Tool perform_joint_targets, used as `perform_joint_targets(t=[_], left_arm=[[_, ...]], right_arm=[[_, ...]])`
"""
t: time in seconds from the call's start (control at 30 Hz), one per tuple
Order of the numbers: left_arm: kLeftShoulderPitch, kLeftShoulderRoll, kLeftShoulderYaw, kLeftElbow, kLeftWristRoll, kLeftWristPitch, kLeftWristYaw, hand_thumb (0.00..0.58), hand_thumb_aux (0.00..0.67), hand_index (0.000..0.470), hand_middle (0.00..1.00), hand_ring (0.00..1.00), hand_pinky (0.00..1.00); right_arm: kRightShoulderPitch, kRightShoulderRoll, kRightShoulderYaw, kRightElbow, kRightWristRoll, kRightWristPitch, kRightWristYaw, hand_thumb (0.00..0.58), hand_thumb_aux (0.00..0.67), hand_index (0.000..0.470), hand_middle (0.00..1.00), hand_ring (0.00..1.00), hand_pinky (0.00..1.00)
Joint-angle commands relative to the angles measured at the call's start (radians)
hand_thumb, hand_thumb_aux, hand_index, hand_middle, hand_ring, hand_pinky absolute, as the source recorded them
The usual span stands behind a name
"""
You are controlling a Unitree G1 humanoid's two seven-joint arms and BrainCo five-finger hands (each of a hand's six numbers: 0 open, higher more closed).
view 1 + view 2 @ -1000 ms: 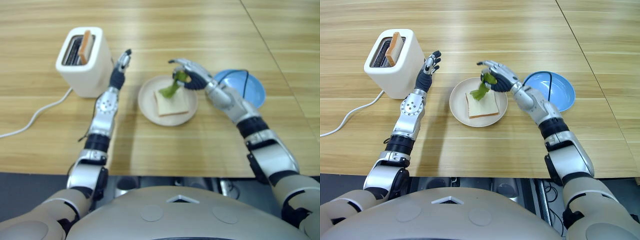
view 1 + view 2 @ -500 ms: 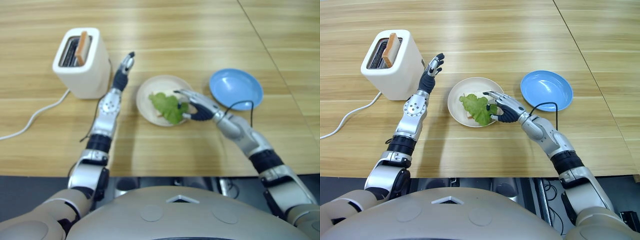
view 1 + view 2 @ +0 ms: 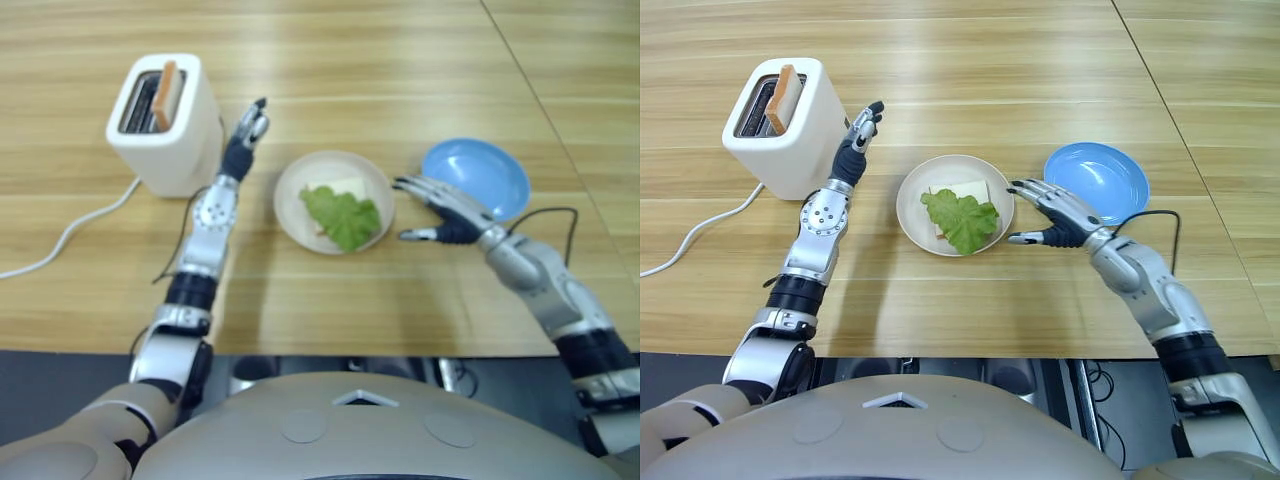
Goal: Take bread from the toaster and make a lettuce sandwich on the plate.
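Right robot hand [image 3: 1058,218] beside flat lettuce [image 3: 962,220]

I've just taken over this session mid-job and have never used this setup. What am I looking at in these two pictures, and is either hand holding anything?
Both pictures come from one stereo camera on a humanoid robot's head. It looks down at a wooden table, so they show the same scene from slightly different spots. The robot's left hand appears on the left, open, beside a white toaster with a toasted slice standing in one slot. Its right hand is open and holds nothing, between the beige plate and a blue dish. On the plate lies a bottom slice with a lettuce leaf on top. A white cord runs from the toaster.
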Motion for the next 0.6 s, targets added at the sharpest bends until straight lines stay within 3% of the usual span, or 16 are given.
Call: perform_joint_targets(t=[0.03,0.13,0.2,0.4,0.6], left_arm=[[0.044,0.073,0.006,-0.291,0.269,0.036,0.127,0.000,0.000,0.000,0.00,0.00,0.00],[0.061,0.137,0.063,-0.488,0.505,0.139,0.200,0.000,0.000,0.000,0.00,0.00,0.00],[0.050,0.187,0.094,-0.510,0.625,0.243,0.199,0.000,0.000,0.000,0.00,0.00,0.00],[-0.005,0.278,0.117,-0.304,0.723,0.463,0.128,0.000,0.000,0.000,0.00,0.00,0.00],[-0.043,0.293,0.077,-0.065,0.691,0.559,0.085,0.000,0.000,0.000,0.00,0.00,0.00]], right_arm=[[0.058,-0.019,-0.146,-0.107,0.084,0.031,-0.001,0.000,0.000,0.000,0.00,0.00,0.00],[0.077,0.009,-0.201,-0.139,0.125,0.038,-0.007,0.000,0.000,0.000,0.00,0.00,0.00],[0.083,0.032,-0.207,-0.138,0.143,0.037,-0.004,0.005,0.003,0.002,0.00,0.00,0.00],[0.087,0.077,-0.187,-0.112,0.128,0.035,-0.005,0.000,0.000,0.000,0.00,0.00,0.00],[0.095,0.090,-0.189,-0.098,0.126,0.026,-0.006,0.005,0.003,0.002,0.00,0.00,0.00]])
